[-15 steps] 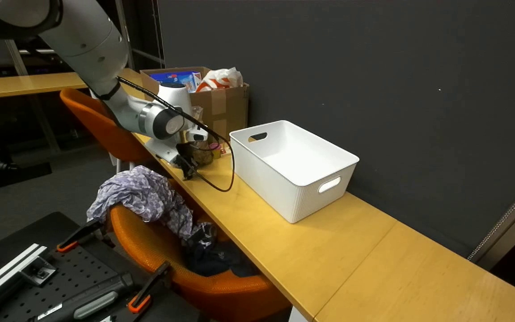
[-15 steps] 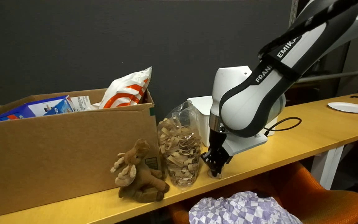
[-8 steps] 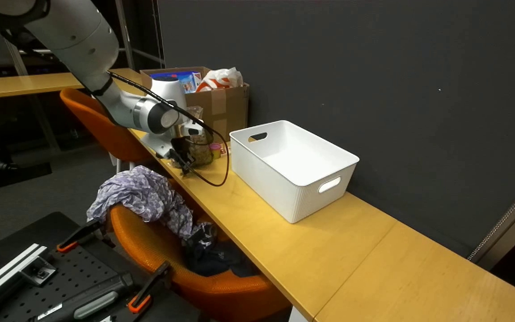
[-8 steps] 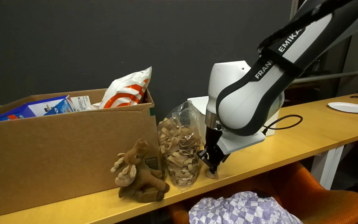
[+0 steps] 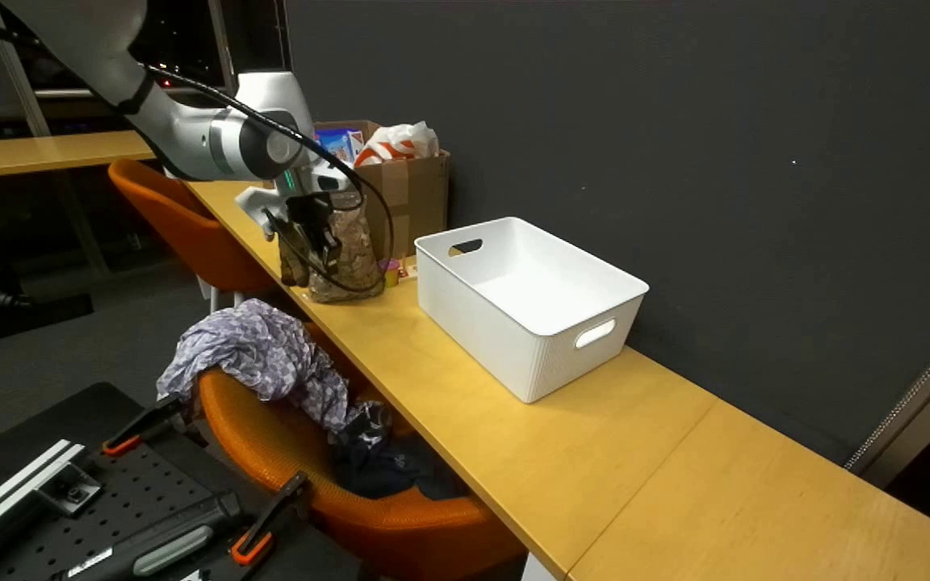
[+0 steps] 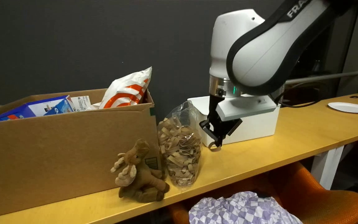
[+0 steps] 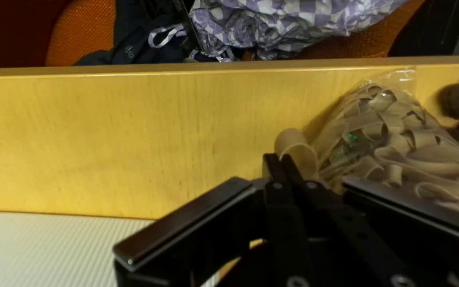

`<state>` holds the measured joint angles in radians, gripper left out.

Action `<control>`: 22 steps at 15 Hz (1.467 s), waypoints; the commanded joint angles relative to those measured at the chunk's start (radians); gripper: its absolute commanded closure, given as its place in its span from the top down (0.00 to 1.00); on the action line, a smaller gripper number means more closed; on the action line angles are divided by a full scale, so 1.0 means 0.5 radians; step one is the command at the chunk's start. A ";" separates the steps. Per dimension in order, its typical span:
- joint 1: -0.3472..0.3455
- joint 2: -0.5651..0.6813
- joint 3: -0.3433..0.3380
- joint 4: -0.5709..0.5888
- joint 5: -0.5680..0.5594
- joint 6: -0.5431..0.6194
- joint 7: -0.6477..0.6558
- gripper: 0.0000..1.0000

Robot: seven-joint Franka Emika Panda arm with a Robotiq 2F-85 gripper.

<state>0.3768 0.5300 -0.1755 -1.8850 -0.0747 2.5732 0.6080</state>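
Observation:
My gripper [image 7: 279, 160] is shut on a curled tan strip [image 7: 296, 146]. The strip hangs at the fingertips above the wooden table, and it also shows in an exterior view [image 6: 213, 148]. A clear plastic bag [image 6: 180, 155] full of similar tan strips stands upright beside the gripper, and it also shows in the wrist view [image 7: 405, 151]. The white bin [image 6: 247, 129] stands behind the gripper in that exterior view, and its open inside shows in an exterior view [image 5: 538, 278]. A brown plush moose [image 6: 144, 180] sits beside the bag.
A cardboard box [image 6: 73, 161] holds packages and a white-and-orange bag [image 6: 126, 90]. A small pot with a purple lid [image 5: 389, 273] stands near the bin. An orange chair [image 5: 271, 452] with checked cloth [image 5: 259, 347] stands at the table edge. A white plate [image 6: 350, 107] lies farther along.
My gripper has risen from close to the table, carrying the curled strip up with it. The bag, moose, boxes and bin have not moved.

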 commanded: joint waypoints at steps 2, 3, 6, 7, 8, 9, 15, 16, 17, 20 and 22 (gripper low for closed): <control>0.012 -0.295 -0.024 -0.090 -0.260 -0.122 0.275 0.00; -0.015 -0.298 0.006 -0.048 -0.281 -0.163 0.291 0.00; -0.058 -0.299 0.050 0.075 -0.346 -0.209 0.314 0.00; -0.071 -0.278 0.057 0.133 -0.374 -0.196 0.303 0.00; -0.091 -0.238 0.072 0.211 -0.369 -0.194 0.277 0.00; -0.100 -0.210 0.082 0.276 -0.370 -0.205 0.263 0.00; -0.093 -0.007 0.150 0.654 -0.367 -0.230 0.224 0.00; -0.081 0.031 0.160 0.709 -0.366 -0.239 0.219 0.00; -0.068 0.073 0.170 0.760 -0.363 -0.250 0.217 0.00; -0.048 0.165 0.203 0.843 -0.332 -0.265 0.211 0.00; -0.011 0.172 0.193 0.831 -0.349 -0.284 0.248 0.00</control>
<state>0.3578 0.5916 -0.0829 -1.5141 -0.2454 2.4806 0.7298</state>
